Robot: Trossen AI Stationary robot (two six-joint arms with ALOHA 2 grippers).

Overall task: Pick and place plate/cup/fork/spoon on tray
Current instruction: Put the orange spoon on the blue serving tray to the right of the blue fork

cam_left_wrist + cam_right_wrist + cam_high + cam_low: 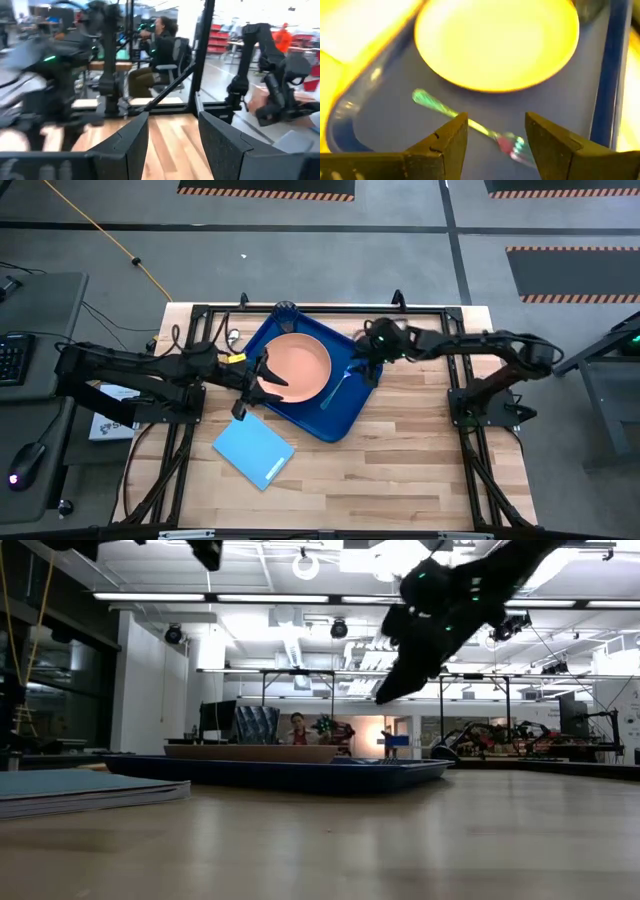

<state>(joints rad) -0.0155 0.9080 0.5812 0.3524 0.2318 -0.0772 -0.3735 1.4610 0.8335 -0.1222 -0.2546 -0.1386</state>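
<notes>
The dark blue tray [335, 420] lies slantwise mid-table. The salmon-pink plate [298, 367] rests flat in it and also shows in the right wrist view [495, 40]. The fork [335, 388] lies on the tray floor to the right of the plate, its teal handle [432, 102] toward the plate. The dark cup [590, 7] stands in the tray's far corner [285, 310]. My right gripper [495, 135] hangs open above the fork's tine end, clear of it [385, 695]. My left gripper [172, 145] is open and empty by the plate's left rim [262, 377]. I cannot pick out the spoon.
A light-blue flat rectangle [253, 450] lies on the table near the tray's near-left side and shows in the low view [80, 790]. Bare wood [400, 460] stretches to the right and near side. A seated person [160, 45] is beyond the table.
</notes>
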